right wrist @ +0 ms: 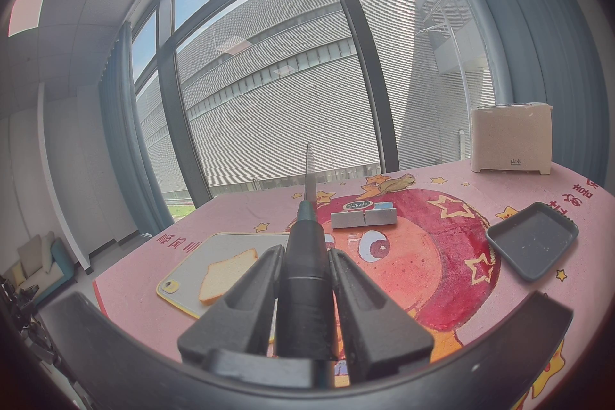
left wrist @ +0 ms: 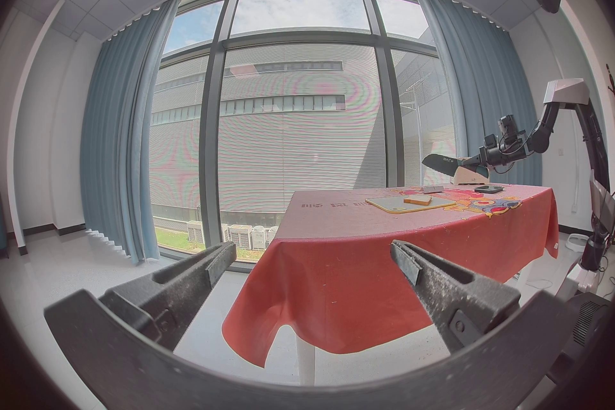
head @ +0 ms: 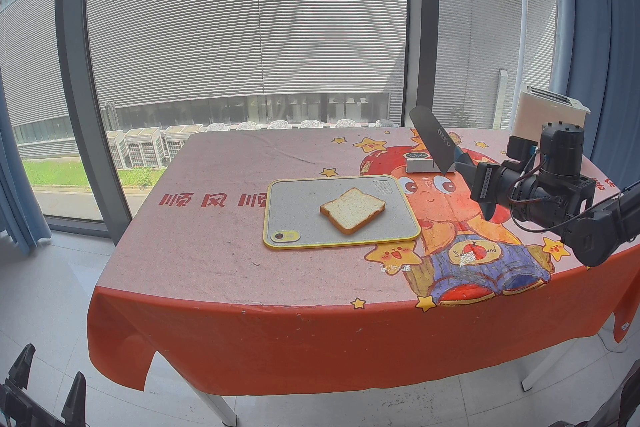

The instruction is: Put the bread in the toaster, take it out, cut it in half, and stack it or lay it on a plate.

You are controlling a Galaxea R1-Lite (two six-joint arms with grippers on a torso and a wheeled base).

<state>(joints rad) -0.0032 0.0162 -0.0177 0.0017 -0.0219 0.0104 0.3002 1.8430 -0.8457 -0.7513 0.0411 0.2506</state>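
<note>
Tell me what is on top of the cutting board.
One whole slice of bread lies flat on the cutting board, near its middle. The board surface beneath the slice is covered, so anything under it cannot be seen.

My right gripper (right wrist: 303,257): grainy matt black plastic; knife (head: 437,138): matt dark blade, smooth black handle; cutting board (head: 300,208): matt speckled grey plastic; tablecloth (head: 200,248): smooth printed cloth; toaster (right wrist: 510,136): smooth cream casing.

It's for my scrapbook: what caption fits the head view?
Right gripper holds a knife up near bread on the cutting board.
</note>
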